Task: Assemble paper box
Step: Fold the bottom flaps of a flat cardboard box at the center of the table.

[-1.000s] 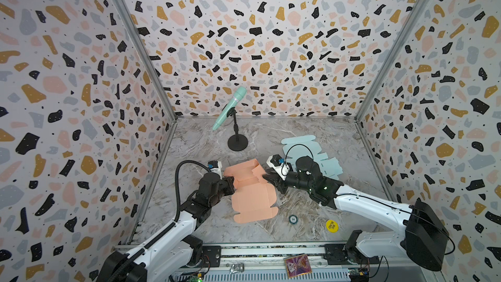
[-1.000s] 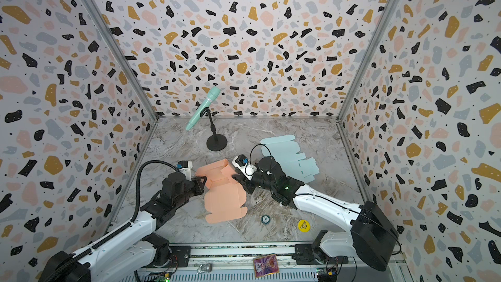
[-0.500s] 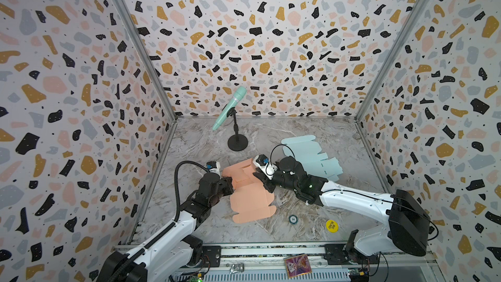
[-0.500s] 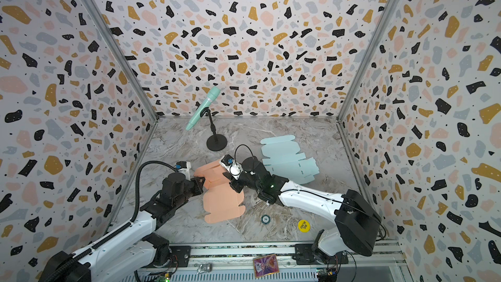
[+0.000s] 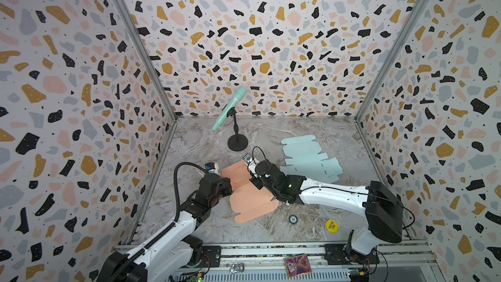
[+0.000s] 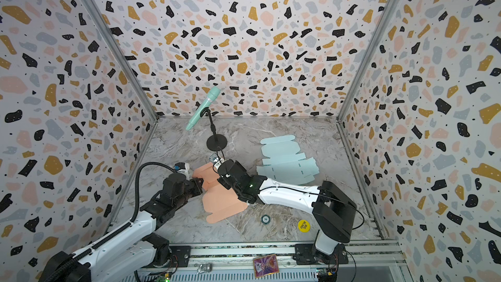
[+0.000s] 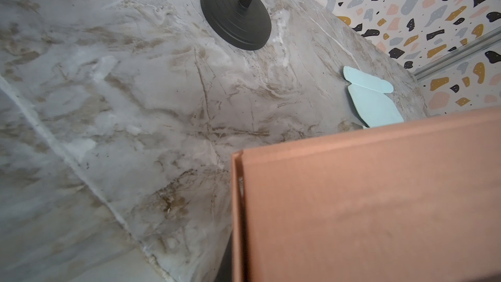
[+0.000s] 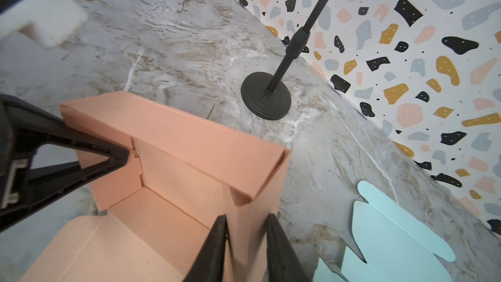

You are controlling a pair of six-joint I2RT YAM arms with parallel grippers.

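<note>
I've got the orange box half-folded mid-table, approx 6 o'clock from the mic stand. L gripper pinched tight on its side wall. R gripper straddles the opposite wall, fingers slightly apart, wall between them. Blue sheet flat at 3 o'clock, apart.

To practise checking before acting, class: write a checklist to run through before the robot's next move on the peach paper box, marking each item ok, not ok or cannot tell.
1. Left gripper shut on the peach box side wall: ok.
2. Right gripper fingers straddle the opposite wall: ok.
3. Right grip firm: cannot tell.
4. Back wall upright: ok.
5. Lid flap folded: not ok, lies flat.
6. Microphone stand apart from box: ok.
</note>
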